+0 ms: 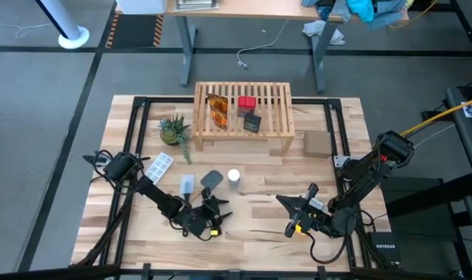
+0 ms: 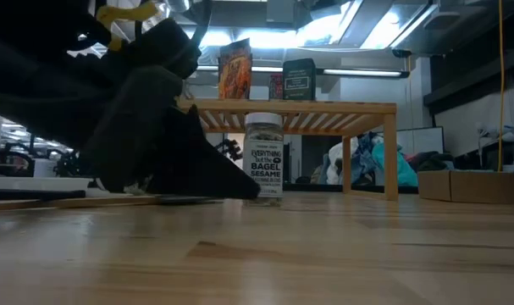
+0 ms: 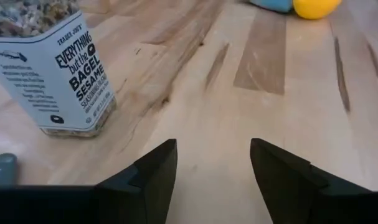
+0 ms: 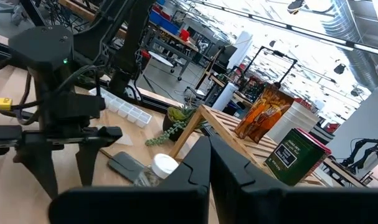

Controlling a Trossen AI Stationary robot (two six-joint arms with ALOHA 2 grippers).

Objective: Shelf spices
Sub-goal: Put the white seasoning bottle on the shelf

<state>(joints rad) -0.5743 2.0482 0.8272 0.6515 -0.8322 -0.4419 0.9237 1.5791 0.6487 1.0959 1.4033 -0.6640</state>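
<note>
The clear white-capped bottle (image 1: pixel 234 177) (image 2: pixel 263 155) (image 3: pixel 55 68) stands upright on its base on the tabletop, in front of the shelf. The low wooden shelf (image 1: pixel 243 131) (image 2: pixel 324 108) carries an amber packet (image 1: pixel 217 111) (image 2: pixel 234 68) (image 4: pixel 263 111), a red box (image 1: pixel 246 102) and a dark box (image 1: pixel 253 122) (image 2: pixel 299 79) (image 4: pixel 296 155) on its slatted top. My left gripper (image 1: pixel 217 208) (image 3: pixel 213 155) is open, low over the table, just near and left of the bottle. My right gripper (image 1: pixel 296 210) (image 4: pixel 208 158) is shut, right of the bottle, above the table.
A small potted plant (image 1: pixel 173 128) stands left of the shelf, and a white tray (image 1: pixel 159 165) lies near it. Flat grey items (image 1: pixel 211 179) lie left of the bottle. A cardboard box (image 1: pixel 317 142) sits right of the shelf. A yellow lemon (image 3: pixel 313 6) shows past the left fingers.
</note>
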